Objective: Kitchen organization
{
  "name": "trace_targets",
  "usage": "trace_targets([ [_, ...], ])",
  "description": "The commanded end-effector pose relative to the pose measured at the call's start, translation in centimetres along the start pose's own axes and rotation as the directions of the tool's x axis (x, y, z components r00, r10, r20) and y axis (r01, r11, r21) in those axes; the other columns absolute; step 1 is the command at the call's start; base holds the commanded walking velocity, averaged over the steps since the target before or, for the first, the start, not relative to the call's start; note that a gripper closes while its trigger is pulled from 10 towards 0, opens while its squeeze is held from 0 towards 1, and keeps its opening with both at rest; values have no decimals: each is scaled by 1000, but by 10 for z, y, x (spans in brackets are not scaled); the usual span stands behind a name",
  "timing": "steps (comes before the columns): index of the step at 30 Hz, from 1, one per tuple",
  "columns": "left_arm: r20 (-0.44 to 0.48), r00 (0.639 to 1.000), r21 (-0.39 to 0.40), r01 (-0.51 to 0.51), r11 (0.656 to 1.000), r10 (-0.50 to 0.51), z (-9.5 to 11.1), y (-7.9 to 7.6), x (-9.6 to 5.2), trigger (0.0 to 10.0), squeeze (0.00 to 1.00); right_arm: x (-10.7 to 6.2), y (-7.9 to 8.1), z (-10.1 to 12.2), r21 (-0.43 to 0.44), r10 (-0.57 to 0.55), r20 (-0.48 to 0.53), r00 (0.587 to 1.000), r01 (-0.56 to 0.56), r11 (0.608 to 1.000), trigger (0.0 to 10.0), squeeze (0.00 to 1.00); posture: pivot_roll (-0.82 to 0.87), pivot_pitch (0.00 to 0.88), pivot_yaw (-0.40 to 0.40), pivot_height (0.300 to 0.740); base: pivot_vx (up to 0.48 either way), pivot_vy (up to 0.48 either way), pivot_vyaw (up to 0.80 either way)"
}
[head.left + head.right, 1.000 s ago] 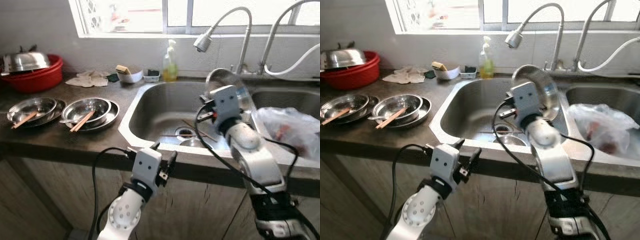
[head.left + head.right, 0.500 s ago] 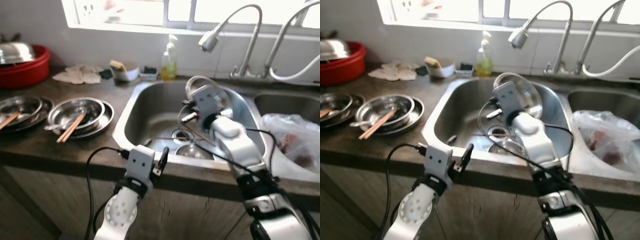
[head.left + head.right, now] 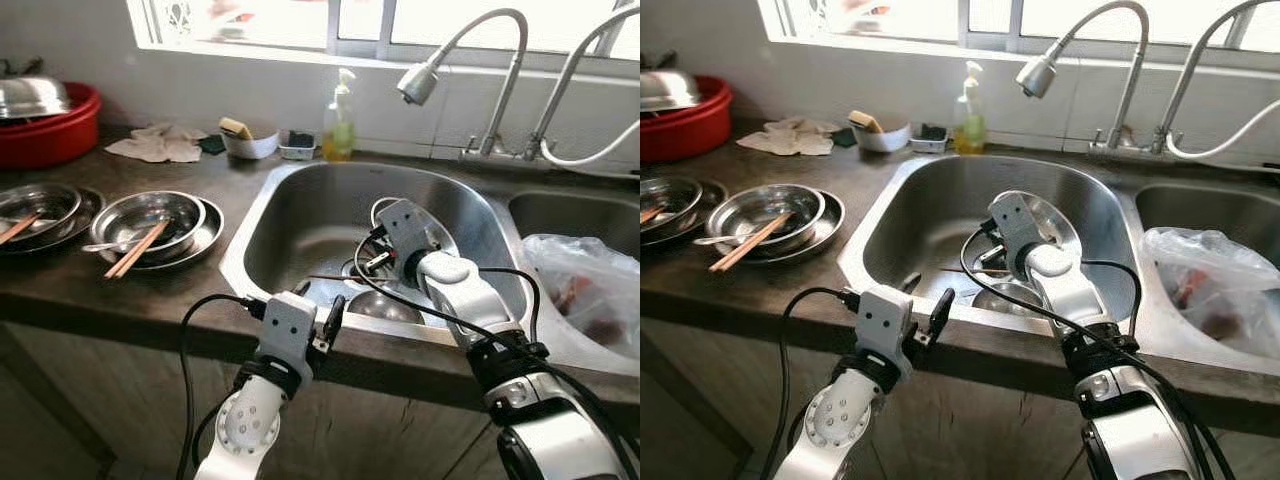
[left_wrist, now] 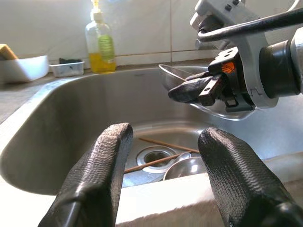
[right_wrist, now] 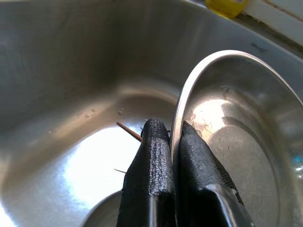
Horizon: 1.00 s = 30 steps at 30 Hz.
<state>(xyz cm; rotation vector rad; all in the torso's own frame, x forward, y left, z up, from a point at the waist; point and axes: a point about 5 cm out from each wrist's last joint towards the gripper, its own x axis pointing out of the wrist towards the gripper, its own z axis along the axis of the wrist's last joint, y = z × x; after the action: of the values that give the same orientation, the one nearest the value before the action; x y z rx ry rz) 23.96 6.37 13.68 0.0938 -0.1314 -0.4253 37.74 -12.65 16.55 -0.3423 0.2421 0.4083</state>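
Fingers (image 5: 156,179) of your right gripper (image 5: 174,156) are pinched on the rim of a steel bowl (image 5: 236,137), one inside the lip and one outside, so the bowl hangs tilted on edge over the basin of the left sink (image 3: 300,210). Just below it, on the sink floor by the drain, lie another steel bowl (image 3: 385,305) and a pair of chopsticks (image 4: 156,144); the held bowl is apart from both, not yet set down.

Your left gripper (image 4: 163,182) hovers at the front lip of the sink with its two fingers spread wide and nothing between them.

Further out, the counter to your left has two stacks of steel bowls on plates (image 3: 155,222), each with chopsticks resting in them, and a red basin (image 3: 50,125) with a steel lid at the far corner. A soap bottle (image 3: 339,125) and a small white dish (image 3: 250,143) sit behind the sink, and a plastic bag (image 3: 590,290) rests in the right basin.

By my reading you are early to midway: one bowl is in the sink, one is in hand, and the stacks on the counter remain to be moved.
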Motion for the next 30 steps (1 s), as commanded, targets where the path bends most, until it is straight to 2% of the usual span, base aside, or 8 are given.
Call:
trace_targets([
  [1,4,1000,10,3,1000,-3,2,0,0,10000,0,1,-2,11,-20,0,34,999,0,1000,10000,0,3,0,-68,740,0,0,0],
  [7,-3,1000,18,1,1000,-1,2,1,-3,10000,0,6,11,-10,1,60,-41,997,-60,998,10000,0,12,0,-69,740,0,0,0],
  [15,-9,1000,18,2,1000,-2,1,1,-6,10000,0,7,16,-23,2,88,-86,992,-88,996,10000,0,16,0,-68,740,0,0,0],
  [16,-12,1000,17,3,1000,-3,1,1,-7,10000,0,7,18,-27,-1,93,-94,991,-94,996,10000,1000,12,0,-66,740,0,0,0],
  [24,-14,1000,19,4,1000,-3,0,2,-6,10000,0,4,14,-25,26,74,-44,996,-73,997,10000,1000,8,0,-61,740,0,0,0],
  [27,-13,1000,20,2,1000,-2,1,2,-6,10000,0,0,9,-17,48,46,17,999,-46,998,10000,1000,9,0,-62,740,0,0,0],
  [28,-14,1000,20,1,1000,-1,0,3,-6,10000,0,-4,6,-10,56,17,67,998,-21,998,10000,0,8,0,-60,740,0,0,0],
  [30,-14,1000,21,0,1000,1,0,3,-6,10000,0,-10,3,-4,68,-9,117,993,1,998,10000,0,5,0,-58,740,0,0,0],
])
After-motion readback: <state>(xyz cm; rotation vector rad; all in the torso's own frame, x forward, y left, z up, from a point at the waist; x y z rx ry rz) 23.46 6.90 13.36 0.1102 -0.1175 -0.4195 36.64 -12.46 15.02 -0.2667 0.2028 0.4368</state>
